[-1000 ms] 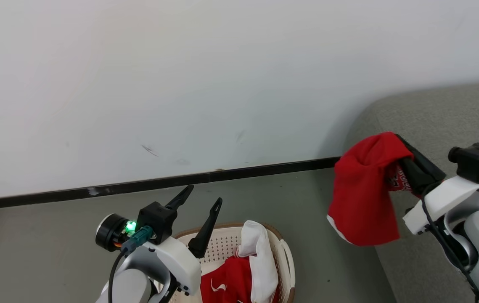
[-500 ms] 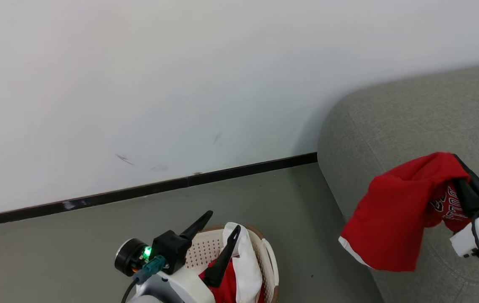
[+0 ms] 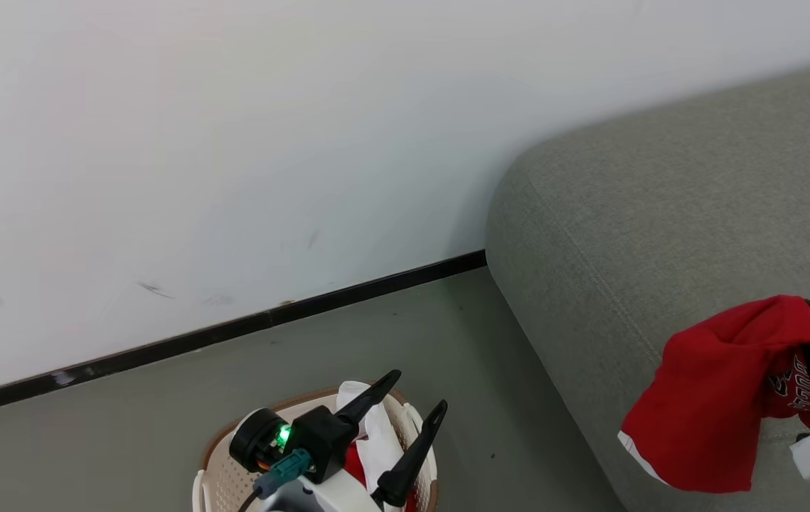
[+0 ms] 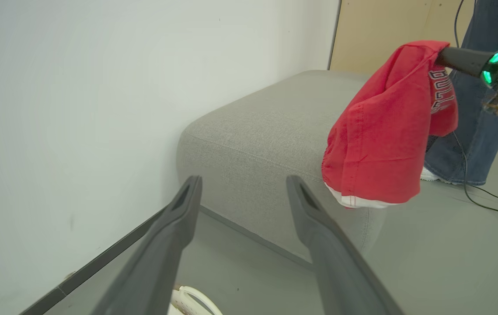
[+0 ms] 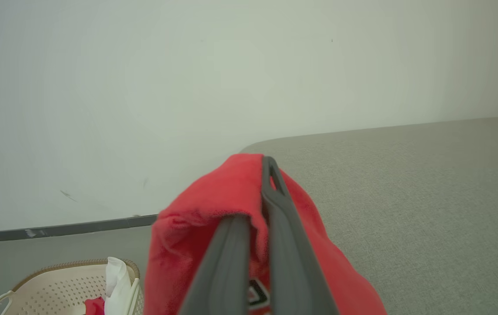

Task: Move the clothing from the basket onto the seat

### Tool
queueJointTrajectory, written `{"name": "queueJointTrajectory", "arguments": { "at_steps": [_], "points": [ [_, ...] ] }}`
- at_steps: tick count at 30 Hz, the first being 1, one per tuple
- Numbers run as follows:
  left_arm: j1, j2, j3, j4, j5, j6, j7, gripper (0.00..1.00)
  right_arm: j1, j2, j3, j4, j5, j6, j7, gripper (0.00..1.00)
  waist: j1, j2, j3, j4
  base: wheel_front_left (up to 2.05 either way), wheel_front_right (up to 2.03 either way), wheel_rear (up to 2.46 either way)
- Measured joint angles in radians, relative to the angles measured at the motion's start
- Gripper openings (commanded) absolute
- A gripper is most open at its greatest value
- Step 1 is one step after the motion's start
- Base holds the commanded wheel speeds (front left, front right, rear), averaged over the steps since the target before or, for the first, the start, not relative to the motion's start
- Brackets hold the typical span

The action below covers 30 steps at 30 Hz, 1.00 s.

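- Since it spreads ahead of and beneath the right fingers, the seat comes first: a grey cushion block with a bare top, its rounded corner also lying ahead of the left fingers.
- A person's leg in jeans stands beyond the right fingers, past the seat. A wide swing of that arm might reach it.
- The red garment is draped over the right fingers and hangs below them, its white hem lower than the seat's top and close by the seat's near edge. I cannot tell whether the cloth touches the cushion. Let go here, it would likely land half on the edge and slide to the floor, so the fingers probably need to go further in over the top. The low hem could also drag on the seat's side and pull the cloth loose.
- The basket sits on the floor directly under the left fingers, well apart from the right ones.
- A white garment and a scrap of red cloth lie in it, so more trips remain.
- The right gripper has its fingers pressed together on the red garment. The left gripper has its fingers spread wide with nothing between them. Lowered blindly, one tip could catch the basket's rim and tip it.
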Motion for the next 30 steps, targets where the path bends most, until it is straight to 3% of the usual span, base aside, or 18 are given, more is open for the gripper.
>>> {"name": "queueJointTrajectory", "arguments": {
  "at_steps": [11,16,30],
  "points": [
    [0.000,-0.004,-0.018,-0.014,-0.001,-0.007,-0.013,1.00,0.081,0.057,-0.042,-0.099,-0.024,0.000,0.006,0.00,0.0000,0.0000,0.010,-0.080,0.00,0.00,0.00],
    [0.006,-0.002,-0.015,-0.023,0.005,-0.001,-0.013,1.00,0.066,0.023,-0.033,-0.126,-0.038,0.000,0.029,0.00,0.0000,0.0000,0.022,-0.106,0.00,0.00,0.00],
    [0.018,0.030,0.005,-0.091,0.050,0.039,-0.012,1.00,-0.270,-0.062,-0.040,-0.071,0.028,0.000,0.142,0.00,0.0000,0.0000,0.107,-0.117,0.00,0.00,0.00]
  ]
}}
